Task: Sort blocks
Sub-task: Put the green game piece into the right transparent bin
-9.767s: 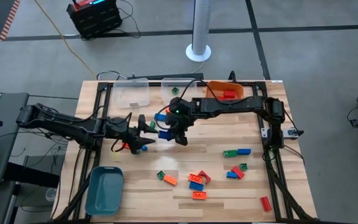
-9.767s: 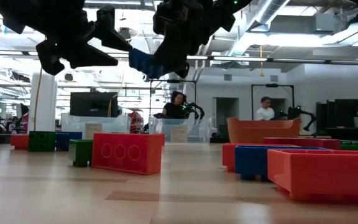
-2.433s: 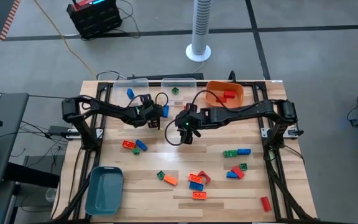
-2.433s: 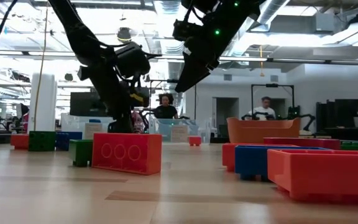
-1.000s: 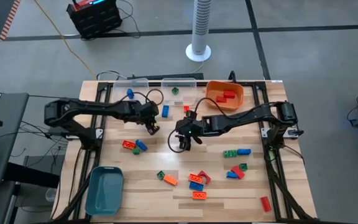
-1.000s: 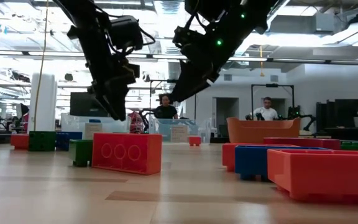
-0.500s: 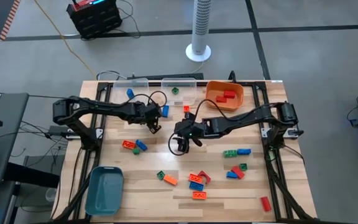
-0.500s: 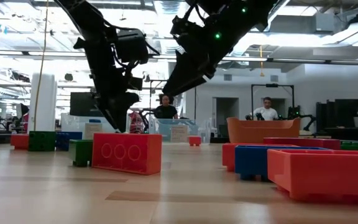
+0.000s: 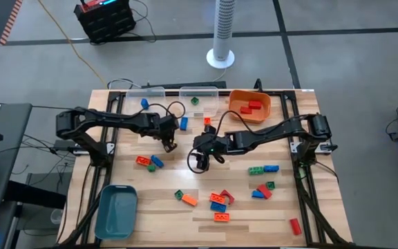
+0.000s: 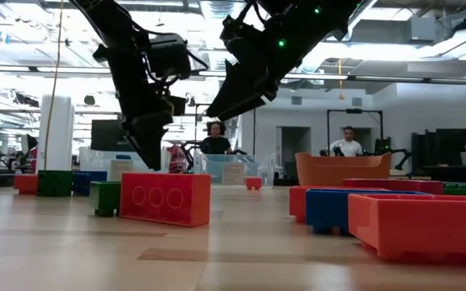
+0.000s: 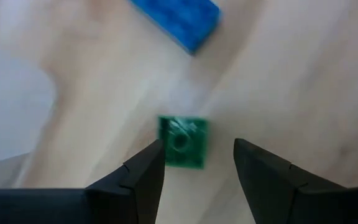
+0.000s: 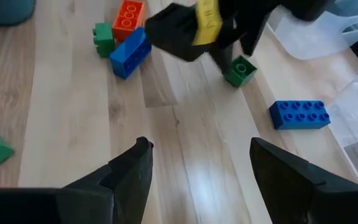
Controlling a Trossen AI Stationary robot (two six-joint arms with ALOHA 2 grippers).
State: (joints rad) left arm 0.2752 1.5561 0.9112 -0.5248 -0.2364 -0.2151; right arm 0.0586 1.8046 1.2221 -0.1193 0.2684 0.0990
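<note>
My left gripper (image 9: pixel 168 144) is open and points down over a small green block (image 11: pixel 183 142) that lies flat on the table left of centre. Its fingers stand on either side of the block without touching it. The block also shows in the right wrist view (image 12: pixel 239 70), partly behind the left gripper. A blue brick (image 9: pixel 183 123) lies just beyond it. My right gripper (image 9: pixel 198 164) is open and empty above bare wood near the table's middle. An orange, a blue and a green block (image 9: pixel 146 162) lie together nearer the front left.
Two clear bins (image 9: pixel 147 102) (image 9: pixel 200 95) and an orange bin (image 9: pixel 249 105) holding red bricks stand along the far edge. A teal bin (image 9: pixel 116 211) stands at the near left corner. Several loose blocks (image 9: pixel 218 200) (image 9: pixel 262 169) lie at the near right, and a red block (image 9: pixel 207 121) lies far of centre.
My left gripper has come down toward the table over the green block, still open. My right gripper has moved a little toward the table's right and near edge, still open.
</note>
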